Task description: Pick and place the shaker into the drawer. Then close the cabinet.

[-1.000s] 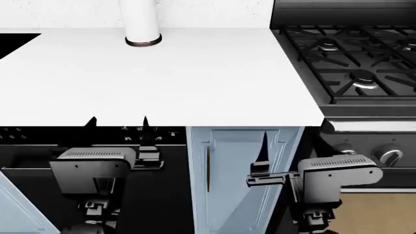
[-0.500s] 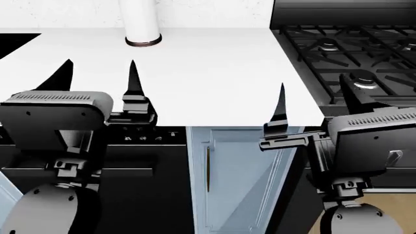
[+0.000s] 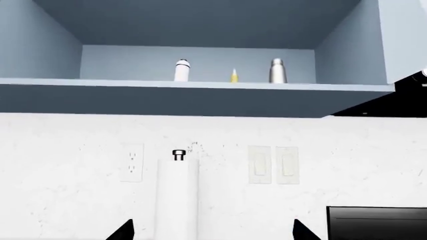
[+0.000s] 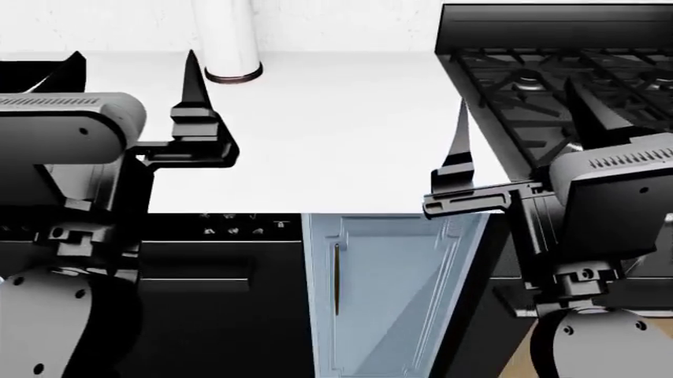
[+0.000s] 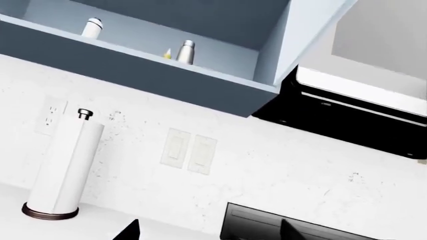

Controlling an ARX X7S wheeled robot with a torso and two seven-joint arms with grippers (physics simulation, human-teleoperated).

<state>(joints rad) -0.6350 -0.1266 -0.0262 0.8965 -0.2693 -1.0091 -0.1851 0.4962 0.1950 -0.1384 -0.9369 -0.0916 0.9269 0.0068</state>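
The upper cabinet (image 3: pixel 200 97) stands open, and it also shows in the right wrist view (image 5: pixel 167 75). On its shelf stand a white bottle (image 3: pixel 182 70), a small yellow item (image 3: pixel 234 76) and a silver bottle (image 3: pixel 278 71); I cannot tell which is the shaker. The drawer is out of view. My left gripper (image 4: pixel 134 59) is open and empty, raised over the left of the white counter (image 4: pixel 336 134). My right gripper (image 4: pixel 518 98) is open and empty over the counter's right edge by the stove. Both point up at the wall; only the fingertips (image 3: pixel 125 230) (image 5: pixel 132 229) show in the wrist views.
A paper towel roll (image 4: pixel 226 39) stands at the counter's back. A gas stove (image 4: pixel 557 71) is on the right. Below the counter are a pale blue cabinet door (image 4: pixel 389 291) and a black appliance front (image 4: pixel 210 276). A black hood (image 5: pixel 360 115) hangs beside the upper cabinet.
Both arms have risen from below the counter's front edge to above the countertop. The grippers stay open.
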